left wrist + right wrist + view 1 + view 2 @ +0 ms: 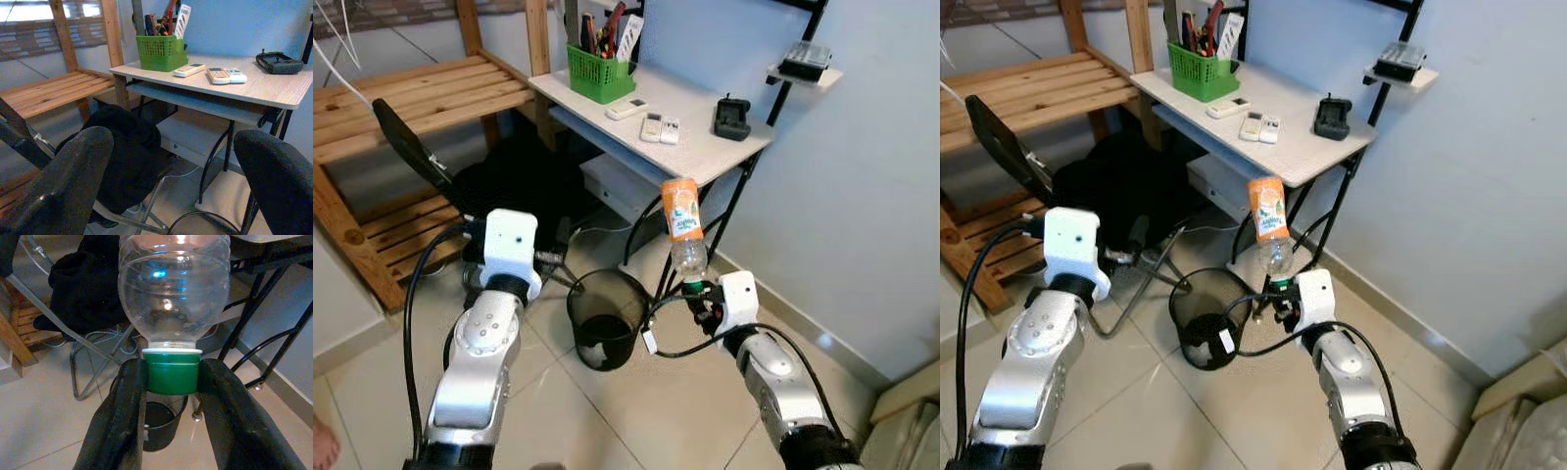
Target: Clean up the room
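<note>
My right gripper [697,291] is shut on the green cap [172,373] of an empty clear plastic bottle [683,230] with an orange label. The bottle stands upside down, cap at the bottom, held just right of and above a black mesh wastebasket [604,318] on the tiled floor. The basket's opening [1206,308] is dark, with a white tag hanging off my right gripper's cable. My left gripper [171,186] is open, its fingers [63,181] wide apart, raised left of the basket and pointing toward the desk.
A small white desk [705,147] on black legs carries a green pen basket [600,70], remote controls [659,126] and a black controller [732,118]. A black garment on a folding chair [509,176] and wooden shelving [401,108] stand to the left. Blue wall on the right.
</note>
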{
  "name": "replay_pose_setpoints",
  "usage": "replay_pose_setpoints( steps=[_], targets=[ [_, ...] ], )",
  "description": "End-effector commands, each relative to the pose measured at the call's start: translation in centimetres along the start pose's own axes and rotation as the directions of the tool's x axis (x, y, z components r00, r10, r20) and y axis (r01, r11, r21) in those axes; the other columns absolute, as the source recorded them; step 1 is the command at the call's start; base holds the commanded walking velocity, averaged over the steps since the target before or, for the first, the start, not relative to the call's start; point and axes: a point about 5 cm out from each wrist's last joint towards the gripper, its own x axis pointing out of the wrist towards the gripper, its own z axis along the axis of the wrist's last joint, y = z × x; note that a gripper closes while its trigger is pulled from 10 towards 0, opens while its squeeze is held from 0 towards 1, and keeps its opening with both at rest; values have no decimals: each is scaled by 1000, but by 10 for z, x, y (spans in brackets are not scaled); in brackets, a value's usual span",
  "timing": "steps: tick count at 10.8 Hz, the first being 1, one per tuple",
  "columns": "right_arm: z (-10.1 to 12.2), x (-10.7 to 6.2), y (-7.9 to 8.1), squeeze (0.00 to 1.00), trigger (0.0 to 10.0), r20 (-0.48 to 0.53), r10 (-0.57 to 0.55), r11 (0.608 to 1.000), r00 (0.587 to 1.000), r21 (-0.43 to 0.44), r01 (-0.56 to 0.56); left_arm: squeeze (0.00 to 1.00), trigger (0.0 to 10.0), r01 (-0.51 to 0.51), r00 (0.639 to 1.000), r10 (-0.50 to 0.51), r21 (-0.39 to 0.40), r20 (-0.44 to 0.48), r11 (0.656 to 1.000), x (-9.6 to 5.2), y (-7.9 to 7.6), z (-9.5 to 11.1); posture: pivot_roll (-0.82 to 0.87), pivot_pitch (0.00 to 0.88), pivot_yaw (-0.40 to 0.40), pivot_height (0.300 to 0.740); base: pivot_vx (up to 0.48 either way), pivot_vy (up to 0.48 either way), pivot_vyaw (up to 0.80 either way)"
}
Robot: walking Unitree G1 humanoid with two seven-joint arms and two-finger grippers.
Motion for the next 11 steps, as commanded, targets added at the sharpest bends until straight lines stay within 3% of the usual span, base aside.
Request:
replay_pose_setpoints(
  steps=[1,6,8,11],
  targets=[
    [3,1,-4,0,10000,2,-13,1000,1000,-3,13,0,10000,16,1000,-16,3,21,1000,0,-3,4,113,0,-59,740,461,0,0],
    [-1,-1,-3,0,10000,-8,-11,1000,1000,-1,11,0,10000,39,998,-40,17,47,999,-2,-7,7,110,0,-55,740,455,0,0],
    [-3,-1,-1,0,10000,-16,9,1000,1000,0,-9,0,10000,37,999,-38,17,32,999,-2,-8,6,114,0,-56,740,0,0,0],
    [-21,-8,10,0,10000,-129,192,980,973,-28,-197,0,10000,97,995,-98,36,31,995,-4,-13,7,116,0,-57,740,0,0,0]
  ],
)
